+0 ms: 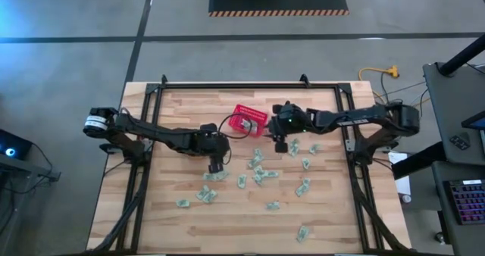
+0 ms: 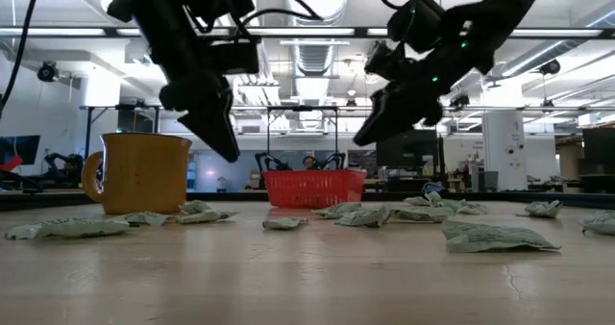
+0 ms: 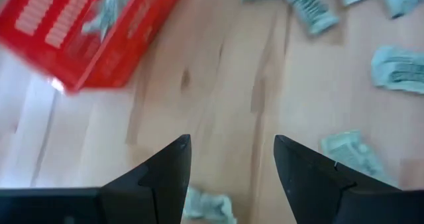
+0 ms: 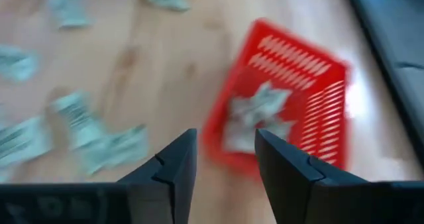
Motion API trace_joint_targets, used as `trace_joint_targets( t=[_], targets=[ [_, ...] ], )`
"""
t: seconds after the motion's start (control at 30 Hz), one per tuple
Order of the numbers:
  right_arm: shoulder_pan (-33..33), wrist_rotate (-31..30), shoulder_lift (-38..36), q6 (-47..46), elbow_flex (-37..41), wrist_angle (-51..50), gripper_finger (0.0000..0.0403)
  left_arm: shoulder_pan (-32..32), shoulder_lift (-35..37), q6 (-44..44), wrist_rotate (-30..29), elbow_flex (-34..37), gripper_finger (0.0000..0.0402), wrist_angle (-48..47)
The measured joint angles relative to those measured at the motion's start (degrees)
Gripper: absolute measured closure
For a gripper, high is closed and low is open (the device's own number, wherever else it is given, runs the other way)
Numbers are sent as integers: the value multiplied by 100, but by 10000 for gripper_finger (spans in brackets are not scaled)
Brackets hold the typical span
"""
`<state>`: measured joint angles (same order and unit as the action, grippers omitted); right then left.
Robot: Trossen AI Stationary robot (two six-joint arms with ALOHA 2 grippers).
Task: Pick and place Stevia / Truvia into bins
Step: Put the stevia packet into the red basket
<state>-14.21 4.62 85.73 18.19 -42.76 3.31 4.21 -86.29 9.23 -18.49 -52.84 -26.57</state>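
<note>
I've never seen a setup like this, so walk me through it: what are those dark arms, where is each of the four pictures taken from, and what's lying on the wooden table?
Two robot arms work at a wooden table. One picture looks straight down, one looks level across the tabletop, and two come from cameras on the arms' wrists. Pale green sweetener sachets lie scattered on the wood; a few already sit in the red basket. A yellow mug also stands there. The left gripper hangs open over loose sachets, holding nothing. The right gripper is open too, beside the basket and empty.
</note>
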Motion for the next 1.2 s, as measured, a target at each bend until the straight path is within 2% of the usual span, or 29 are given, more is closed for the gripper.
trace_joint_targets(
  t=[0.17, 0.3, 0.43, 0.63, 0.97, 1.2],
  targets=[
    [246, 326, -448, -154, 25, -916, 269, -9, -143, 241, -273, -20, 203, -93],
    [495, 354, -727, -280, 120, -1224, 277, -31, -386, -145, -307, -198, 210, -97],
    [720, 354, -921, -280, 197, -1214, 282, -77, -684, -623, -144, -573, 219, -651],
    [965, 349, -1025, -280, 212, -1170, 287, -208, -1056, -659, -22, -1295, 222, -1918],
    [1062, 339, -948, -300, 237, -1235, 287, -632, -1507, -664, 619, -1436, 222, -2089],
    [1059, 337, -937, -319, 238, -1252, 295, -770, -1704, -697, 668, -1469, 222, -2165]
  ],
)
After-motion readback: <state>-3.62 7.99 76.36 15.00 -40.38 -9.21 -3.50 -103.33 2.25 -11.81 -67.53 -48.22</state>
